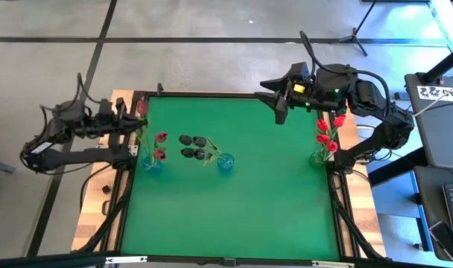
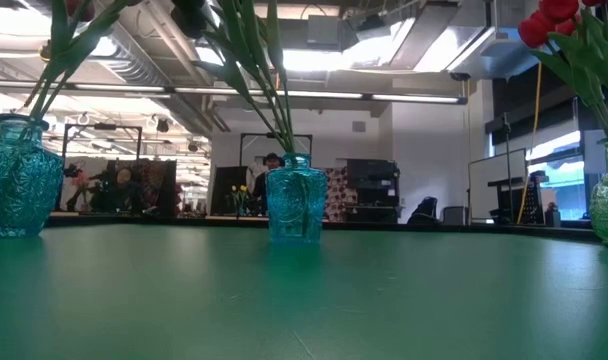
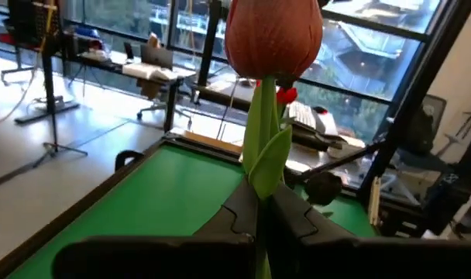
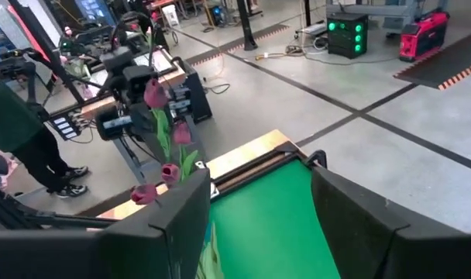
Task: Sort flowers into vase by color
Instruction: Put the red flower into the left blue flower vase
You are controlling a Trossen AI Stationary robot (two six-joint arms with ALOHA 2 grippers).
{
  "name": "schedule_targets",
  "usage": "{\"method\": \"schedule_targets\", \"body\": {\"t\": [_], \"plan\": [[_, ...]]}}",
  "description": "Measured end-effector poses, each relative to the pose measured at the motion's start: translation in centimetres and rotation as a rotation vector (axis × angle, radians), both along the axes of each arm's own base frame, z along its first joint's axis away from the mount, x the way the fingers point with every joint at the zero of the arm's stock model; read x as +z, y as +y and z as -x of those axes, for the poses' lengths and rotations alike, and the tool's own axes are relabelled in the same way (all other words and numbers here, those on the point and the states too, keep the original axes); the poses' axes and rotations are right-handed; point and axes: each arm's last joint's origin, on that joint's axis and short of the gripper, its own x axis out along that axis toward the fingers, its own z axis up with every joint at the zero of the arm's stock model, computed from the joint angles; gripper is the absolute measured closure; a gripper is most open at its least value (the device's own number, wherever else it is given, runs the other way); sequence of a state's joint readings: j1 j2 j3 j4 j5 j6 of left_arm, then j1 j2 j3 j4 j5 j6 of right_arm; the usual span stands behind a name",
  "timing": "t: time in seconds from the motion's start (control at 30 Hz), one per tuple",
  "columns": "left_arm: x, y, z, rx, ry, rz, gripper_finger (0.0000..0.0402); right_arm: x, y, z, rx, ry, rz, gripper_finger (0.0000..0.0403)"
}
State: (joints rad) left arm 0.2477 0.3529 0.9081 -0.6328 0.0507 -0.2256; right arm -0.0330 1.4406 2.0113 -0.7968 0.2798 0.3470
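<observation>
Three glass vases stand on the green desk (image 1: 241, 186), and each one already has flowers in it. Nearest the middle is a blue vase (image 1: 226, 162) with the black tulips (image 1: 192, 147) leaning out to the left. At the left edge, another blue vase (image 1: 151, 162) holds three pinkish-red tulips (image 1: 160, 146). At the right edge, a greenish vase (image 1: 319, 158) holds the bright red tulips (image 1: 327, 128).

A bit farther back on the left, the left hand (image 1: 131, 119) hangs over the desk edge. It is squeezed tight on the stem of one more pinkish-red tulip (image 3: 273, 35), and the bud points up. This flower probably belongs in the left vase with the other pinkish-red ones.

Farthest back, the right hand (image 1: 280, 110) waits over the far edge with its fingers apart and nothing in them.

No loose flowers lie on the desk, so the sorting looks almost done.
</observation>
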Motion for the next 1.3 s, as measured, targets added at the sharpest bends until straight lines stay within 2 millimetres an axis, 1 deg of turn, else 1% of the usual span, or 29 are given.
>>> {"method": "schedule_targets", "body": {"t": [0.1,0.23,0.33,0.4,0.5,0.67,0.87,1.0,1.13,1.2,1.3], "plan": [[-1.2,-0.2,0.7,0.005,0.007,-0.007,0.04,0.0,0.0,0.0,-0.004,-0.002,-0.005,0.0178],[-1.1,-0.6,2.3,0.005,-0.044,-0.05,0.04,0.0,-0.2,0.1,-0.063,-0.005,0.0,0.0178],[-1.2,-0.7,2.9,0.005,-0.05,-0.096,0.04,0.0,-0.3,0.1,-0.099,-0.006,0.008,0.0178],[-0.7,-0.8,3.3,0.01,-0.065,-0.132,0.04,0.0,-0.3,0.1,-0.122,-0.007,0.014,0.0178],[-0.7,-0.8,3.4,0.006,-0.057,-0.15,0.04,0.1,-0.4,0.2,-0.147,-0.007,0.019,0.0178],[-1.8,-0.8,3.3,-0.005,0.039,-0.101,0.04,0.1,-0.8,0.2,-0.171,-0.013,0.008,0.0178],[-2.4,-0.9,2.8,-0.058,0.046,-0.058,0.0395,0.1,-0.8,0.2,-0.174,-0.015,0.001,0.0178],[-3.2,-0.7,2.4,-0.05,0.076,0.008,0.0378,0.1,-0.8,0.2,-0.17,-0.009,0.017,0.0178],[-3.3,-0.7,2.3,-0.045,0.077,0.056,0.0345,0.1,-0.8,0.2,-0.164,-0.013,0.005,0.0177],[-3.0,-0.8,2.4,-0.044,0.059,0.07,0.0325,0.1,-0.8,0.2,-0.164,-0.013,0.005,0.0177],[-1.9,-0.9,3.0,-0.043,0.022,0.094,0.0297,0.1,-0.6,0.3,-0.122,-0.013,0.002,0.0177]]}}
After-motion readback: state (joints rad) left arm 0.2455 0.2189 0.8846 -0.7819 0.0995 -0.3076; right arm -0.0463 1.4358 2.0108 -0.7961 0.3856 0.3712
